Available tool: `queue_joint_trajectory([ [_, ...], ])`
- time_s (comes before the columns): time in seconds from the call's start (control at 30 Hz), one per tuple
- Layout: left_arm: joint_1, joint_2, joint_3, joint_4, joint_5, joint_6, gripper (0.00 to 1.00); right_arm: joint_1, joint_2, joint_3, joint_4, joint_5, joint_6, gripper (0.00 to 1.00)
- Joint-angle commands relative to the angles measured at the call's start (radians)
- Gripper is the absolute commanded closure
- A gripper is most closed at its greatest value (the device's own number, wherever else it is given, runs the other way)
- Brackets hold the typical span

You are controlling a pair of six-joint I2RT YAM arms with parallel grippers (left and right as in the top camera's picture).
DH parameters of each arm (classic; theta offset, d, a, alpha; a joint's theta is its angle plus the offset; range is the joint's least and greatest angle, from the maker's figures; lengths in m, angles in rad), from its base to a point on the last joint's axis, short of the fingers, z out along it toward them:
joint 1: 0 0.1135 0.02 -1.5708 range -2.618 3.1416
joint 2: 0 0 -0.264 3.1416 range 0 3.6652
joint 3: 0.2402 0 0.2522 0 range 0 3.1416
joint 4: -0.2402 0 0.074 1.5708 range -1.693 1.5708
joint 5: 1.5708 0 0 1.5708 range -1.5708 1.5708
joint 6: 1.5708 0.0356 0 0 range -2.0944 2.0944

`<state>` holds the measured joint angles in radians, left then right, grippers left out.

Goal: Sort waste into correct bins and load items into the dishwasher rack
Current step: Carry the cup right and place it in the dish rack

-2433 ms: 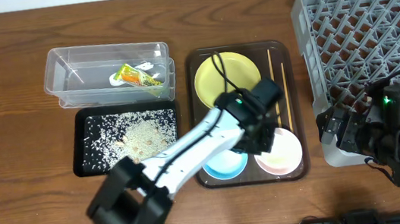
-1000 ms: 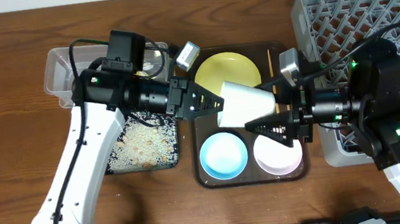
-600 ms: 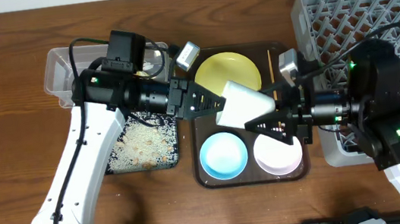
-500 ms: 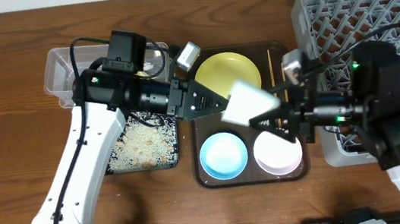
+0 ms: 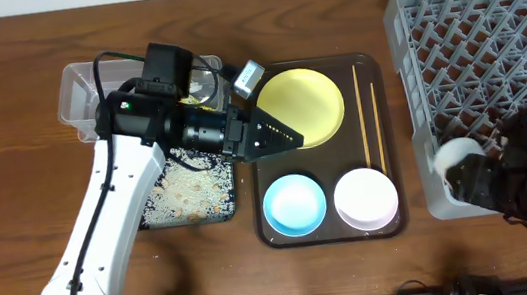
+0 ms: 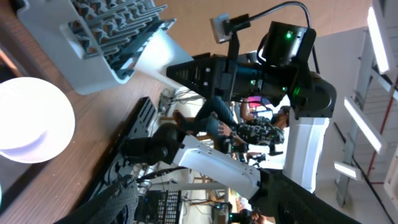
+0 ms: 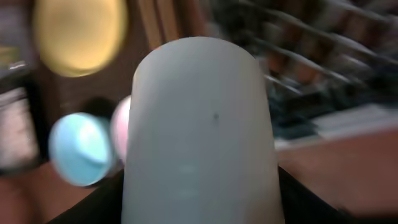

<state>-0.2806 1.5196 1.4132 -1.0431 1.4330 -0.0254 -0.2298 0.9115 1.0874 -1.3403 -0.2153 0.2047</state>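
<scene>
My right gripper [image 5: 466, 171] is shut on a white cup [image 5: 454, 157], held at the front left corner of the grey dishwasher rack [image 5: 491, 29]. The cup [image 7: 199, 124] fills the blurred right wrist view, with dark fingers [image 7: 99, 202] at both sides of it. My left gripper [image 5: 282, 136] stands open and empty above the brown tray [image 5: 266, 230], at the left edge of the yellow plate [image 5: 304, 104]. In the left wrist view the cup [image 6: 152, 57] and the rack [image 6: 102, 37] show far ahead, beyond the open fingers [image 6: 115, 202].
On the tray lie a blue bowl [image 5: 295, 204], a pink bowl [image 5: 364, 197] and chopsticks [image 5: 368, 114]. At the back left a clear bin [image 5: 85, 89] holds a wrapper. In front of it sits a black tray [image 5: 188, 192] of rice scraps.
The left gripper opened and let go of the white cup. The right gripper closed on the cup and carried it right, from over the tray to the rack's front left corner.
</scene>
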Motion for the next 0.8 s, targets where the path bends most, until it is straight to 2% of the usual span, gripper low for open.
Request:
queue_joint_trajectory([
  [0.0, 0.001, 0.001, 0.004, -0.004, -0.013, 0.007, 0.3, -0.01, 0.017, 0.01, -0.039, 0.201, 0.105, 0.47],
  [0.1, 0.001, 0.001, 0.004, -0.004, -0.013, 0.007, 0.3, -0.01, 0.056, 0.01, -0.085, 0.251, 0.148, 0.44],
  [0.3, 0.001, 0.001, 0.004, -0.015, -0.065, 0.006, 0.3, -0.017, 0.154, 0.01, -0.052, 0.282, 0.166, 0.37],
  [0.5, 0.001, 0.001, 0.004, -0.031, -0.092, 0.007, 0.3, -0.019, 0.253, 0.01, -0.011, 0.256, 0.166, 0.37],
  [0.63, 0.001, 0.001, 0.004, -0.031, -0.092, 0.007, 0.3, -0.019, 0.309, 0.01, 0.006, 0.177, 0.165, 0.27],
  [0.77, 0.001, 0.001, 0.004, -0.031, -0.092, 0.006, 0.3, -0.019, 0.338, 0.01, 0.043, 0.15, 0.165, 0.25],
])
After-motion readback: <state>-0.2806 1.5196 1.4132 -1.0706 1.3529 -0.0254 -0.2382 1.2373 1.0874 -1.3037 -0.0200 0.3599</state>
